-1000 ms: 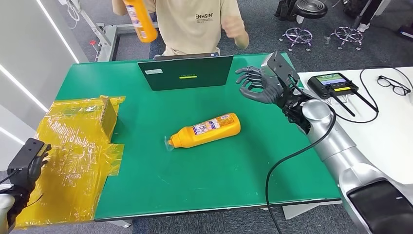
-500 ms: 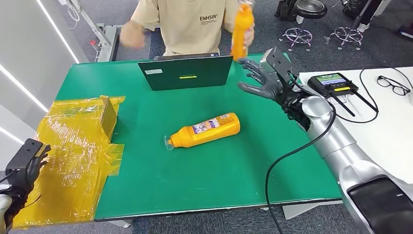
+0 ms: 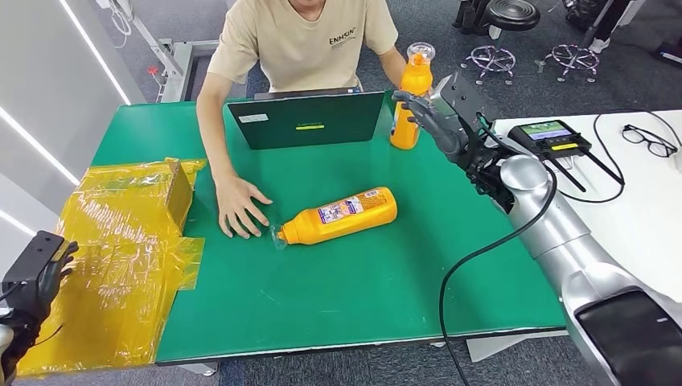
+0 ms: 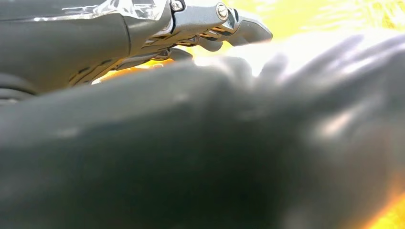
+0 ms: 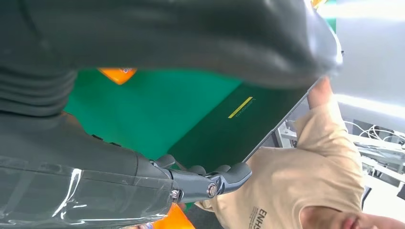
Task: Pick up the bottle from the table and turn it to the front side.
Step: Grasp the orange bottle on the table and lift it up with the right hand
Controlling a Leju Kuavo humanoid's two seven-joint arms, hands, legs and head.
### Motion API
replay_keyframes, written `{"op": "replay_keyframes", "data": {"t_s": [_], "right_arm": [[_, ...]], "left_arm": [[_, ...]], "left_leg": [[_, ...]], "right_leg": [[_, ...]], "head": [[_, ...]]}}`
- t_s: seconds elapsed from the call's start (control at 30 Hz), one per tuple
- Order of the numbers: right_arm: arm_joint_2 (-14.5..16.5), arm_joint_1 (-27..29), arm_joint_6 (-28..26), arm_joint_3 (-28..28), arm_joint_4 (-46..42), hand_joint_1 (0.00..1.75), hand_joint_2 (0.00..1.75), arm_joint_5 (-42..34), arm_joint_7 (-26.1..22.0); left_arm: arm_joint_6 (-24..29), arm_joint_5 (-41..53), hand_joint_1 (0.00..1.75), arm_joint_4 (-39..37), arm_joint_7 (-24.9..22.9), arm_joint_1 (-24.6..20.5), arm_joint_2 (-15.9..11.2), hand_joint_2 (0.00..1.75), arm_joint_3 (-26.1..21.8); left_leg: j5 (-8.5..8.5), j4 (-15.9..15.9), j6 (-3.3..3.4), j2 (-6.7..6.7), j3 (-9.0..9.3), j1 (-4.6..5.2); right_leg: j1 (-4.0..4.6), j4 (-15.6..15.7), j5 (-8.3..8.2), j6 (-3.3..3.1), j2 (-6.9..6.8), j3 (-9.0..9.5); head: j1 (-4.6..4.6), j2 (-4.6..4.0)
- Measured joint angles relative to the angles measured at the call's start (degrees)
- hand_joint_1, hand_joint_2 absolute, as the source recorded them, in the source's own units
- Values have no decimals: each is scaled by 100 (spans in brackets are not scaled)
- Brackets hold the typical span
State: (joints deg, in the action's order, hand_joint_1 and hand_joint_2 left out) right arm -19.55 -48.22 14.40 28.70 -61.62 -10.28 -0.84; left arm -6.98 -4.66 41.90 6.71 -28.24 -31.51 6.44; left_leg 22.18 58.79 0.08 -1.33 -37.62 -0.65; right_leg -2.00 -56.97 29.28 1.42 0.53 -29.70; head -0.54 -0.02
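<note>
A robot's right hand point(image 3: 426, 121), fingers spread and holding nothing, hovers at the far right of the green bench point(image 3: 346, 273), just beside an upright orange bottle point(image 3: 408, 96) gripped by a person point(image 3: 301, 40) seated behind a laptop point(image 3: 306, 119). A second bottle point(image 3: 342, 215) lies on its side mid-bench, the person's other hand point(image 3: 240, 207) flat near its cap. The left hand point(image 3: 32, 281) hangs low by yellow wrapped boxes point(image 3: 121, 241); it is spread. The pick-up appears not yet begun; next, the right hand likely needs to close around a bottle's body.
</note>
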Motion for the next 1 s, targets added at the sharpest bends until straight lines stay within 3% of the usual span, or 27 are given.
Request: {"op": "replay_keyframes", "data": {"t_s": [0.13,0.27,1.0], "right_arm": [[-12,0,0,0,-4,0,0,11,-13],[-46,3,-3,0,-2,0,175,14,-51],[-180,275,-75,-136,-279,0,175,319,-119]], "left_arm": [[1,3,0,0,-14,-7,1,0,-2],[13,7,0,0,-20,-11,7,0,-2],[211,107,0,-63,-1,-140,150,0,1]], "left_leg": [[0,0,0,0,0,0],[0,0,0,0,0,0],[0,1,0,7,-1,0]], "right_leg": [[-1,0,0,0,0,0],[-1,1,0,0,0,-1],[-2,1,-1,0,8,-7]], "head": [[-1,0],[-1,0],[0,-1]]}}
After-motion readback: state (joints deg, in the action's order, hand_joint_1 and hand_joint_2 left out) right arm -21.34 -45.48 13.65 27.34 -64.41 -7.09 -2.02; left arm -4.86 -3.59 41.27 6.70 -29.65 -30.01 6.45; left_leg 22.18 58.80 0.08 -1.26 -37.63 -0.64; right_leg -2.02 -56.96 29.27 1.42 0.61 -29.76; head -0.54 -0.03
